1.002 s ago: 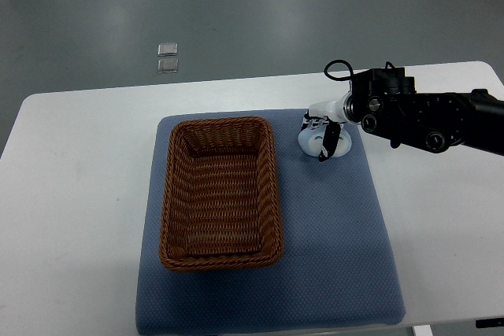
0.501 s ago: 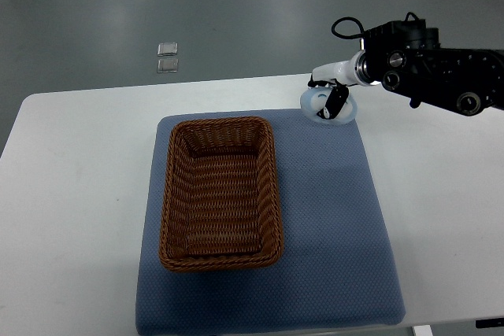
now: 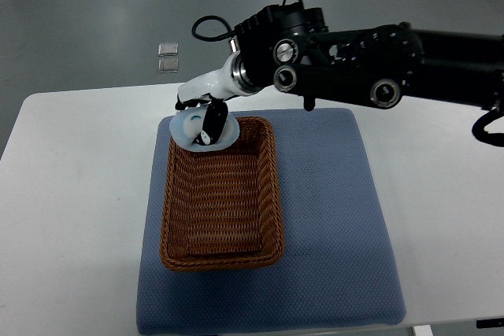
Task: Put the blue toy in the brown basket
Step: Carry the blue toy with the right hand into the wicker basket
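Right hand [image 3: 203,125]: fingers pinched on the blue toy [image 3: 191,129]
Toy spot: held over the brown basket [image 3: 221,193], at its far rim
Risk: letting go here, it might clip the rim and roll onto the blue mat [image 3: 331,218]

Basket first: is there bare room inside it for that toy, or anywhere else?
The brown basket looks bare inside. The blue mat is free right of it, as is the white table left. Only the basket's far rim is crowded: the right hand holds the blue toy there.

The right hand [image 3: 206,120] covers part of the pale blue toy [image 3: 189,128], which hides the brown basket's [image 3: 220,194] far-left corner
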Tool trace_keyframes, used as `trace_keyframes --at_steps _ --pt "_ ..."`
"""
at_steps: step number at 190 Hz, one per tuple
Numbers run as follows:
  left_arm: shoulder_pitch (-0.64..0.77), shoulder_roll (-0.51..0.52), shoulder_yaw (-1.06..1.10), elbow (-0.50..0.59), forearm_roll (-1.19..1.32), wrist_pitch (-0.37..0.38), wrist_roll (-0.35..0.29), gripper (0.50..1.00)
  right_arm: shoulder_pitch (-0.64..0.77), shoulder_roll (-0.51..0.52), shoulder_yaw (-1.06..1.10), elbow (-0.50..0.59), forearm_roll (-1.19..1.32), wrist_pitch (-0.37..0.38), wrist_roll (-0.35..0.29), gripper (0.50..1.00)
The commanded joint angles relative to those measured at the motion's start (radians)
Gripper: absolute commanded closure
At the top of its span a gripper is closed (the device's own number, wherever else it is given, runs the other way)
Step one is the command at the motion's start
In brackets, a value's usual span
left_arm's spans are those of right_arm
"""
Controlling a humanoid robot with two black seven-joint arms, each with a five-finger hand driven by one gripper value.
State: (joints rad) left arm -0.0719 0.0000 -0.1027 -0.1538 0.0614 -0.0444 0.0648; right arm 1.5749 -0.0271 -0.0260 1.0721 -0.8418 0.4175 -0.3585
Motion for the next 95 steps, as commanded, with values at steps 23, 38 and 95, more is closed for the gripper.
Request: trace_keyframes --at_steps 23,38,95 --pt "0.004 0.000 0.000 0.002 0.000 0.000 0.000 0.500 -0.042 0.027 -0.061 -0.092 -0.010 -0.029 0.000 1.000" --pt "0.004 0.000 0.000 0.000 0.000 0.000 0.000 0.500 -0.062 0.027 -0.075 -0.103 -0.011 -0.031 0.000 1.000" --pt "0.004 0.000 0.001 -0.001 0.000 0.000 0.001 0.500 -0.121 0.027 -0.074 -0.118 -0.011 -0.051 0.015 1.000"
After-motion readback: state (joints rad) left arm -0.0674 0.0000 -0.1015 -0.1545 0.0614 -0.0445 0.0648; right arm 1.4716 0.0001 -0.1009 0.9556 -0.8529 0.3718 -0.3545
